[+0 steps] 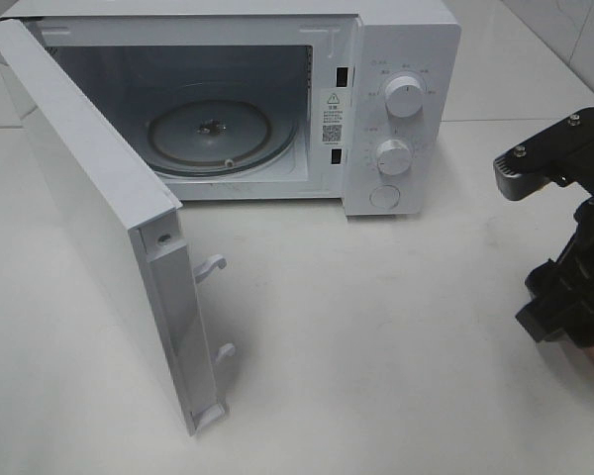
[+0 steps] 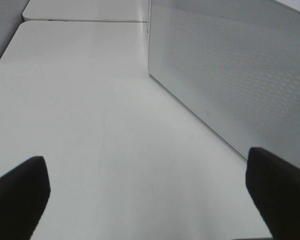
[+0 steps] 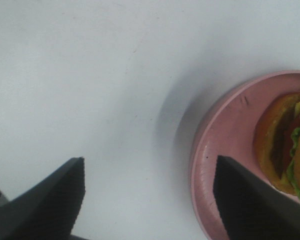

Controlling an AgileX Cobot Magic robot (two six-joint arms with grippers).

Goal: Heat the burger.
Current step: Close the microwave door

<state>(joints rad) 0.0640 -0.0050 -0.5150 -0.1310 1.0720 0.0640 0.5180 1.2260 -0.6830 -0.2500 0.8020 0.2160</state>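
On your far left, the left gripper [image 2: 149, 192] shows only in its wrist view: its two dark fingers stand spread wide over the bare white table [image 2: 90, 125], holding nothing, with the perforated outer face of the microwave door [image 1: 89, 208] just beside it. That door is swung fully open, and behind it you see the white microwave [image 1: 396, 59] with its glass turntable [image 1: 221, 131] bare inside and two round knobs on the right panel. Over at the right edge, your right gripper [image 3: 149, 200] hangs with fingers parted and nothing between them; the burger [image 3: 290, 150] lies on its side on the pink plate [image 3: 225, 135], just beside one finger.
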